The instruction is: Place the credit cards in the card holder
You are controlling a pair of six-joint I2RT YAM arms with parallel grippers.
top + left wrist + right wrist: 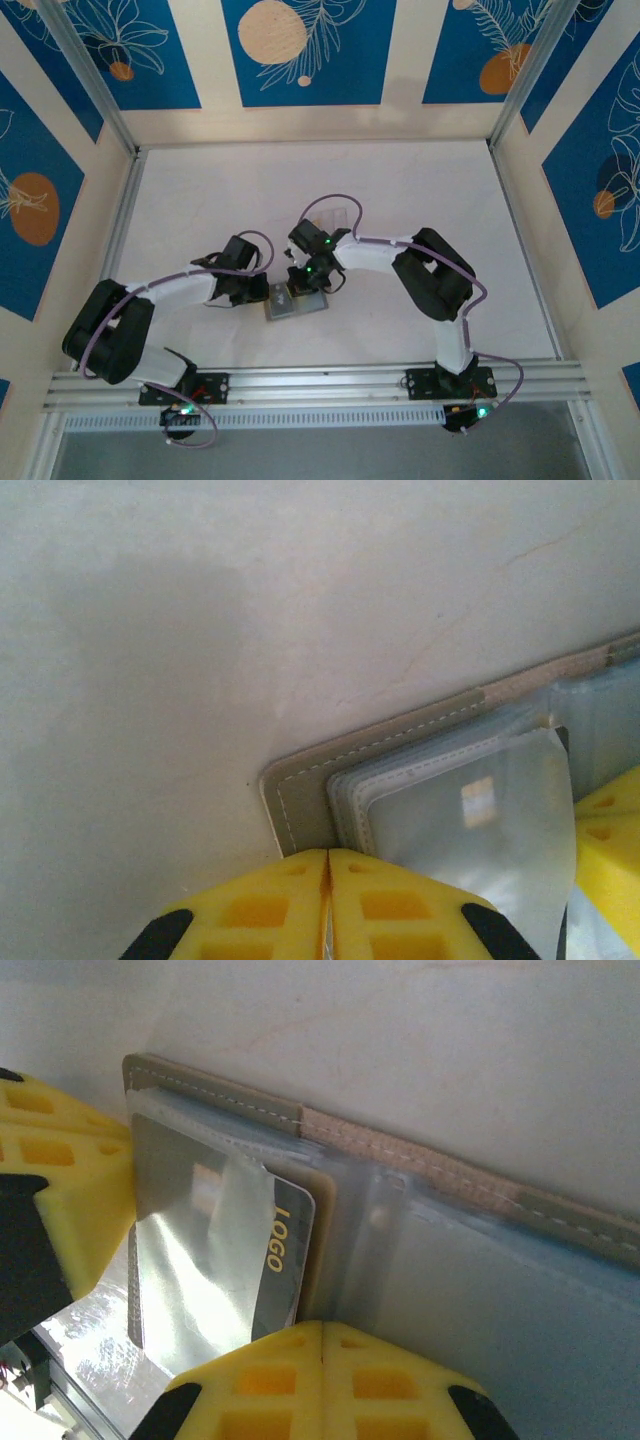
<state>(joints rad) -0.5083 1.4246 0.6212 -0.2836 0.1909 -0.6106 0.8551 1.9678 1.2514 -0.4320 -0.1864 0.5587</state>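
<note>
While open, card holder (277,306) lengthwise left-right.

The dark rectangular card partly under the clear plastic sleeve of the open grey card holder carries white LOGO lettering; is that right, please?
Not quite: the lettering on the dark rectangular card is yellow, not white, as the right wrist view shows; the rest holds.

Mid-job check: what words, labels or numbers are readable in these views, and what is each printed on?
"LOGO": yellow letters running sideways on the dark card, which lies partly under a clear pocket of the card holder.
Nothing else can be read: the wall panels carry leaf and circle patterns and no words.
</note>
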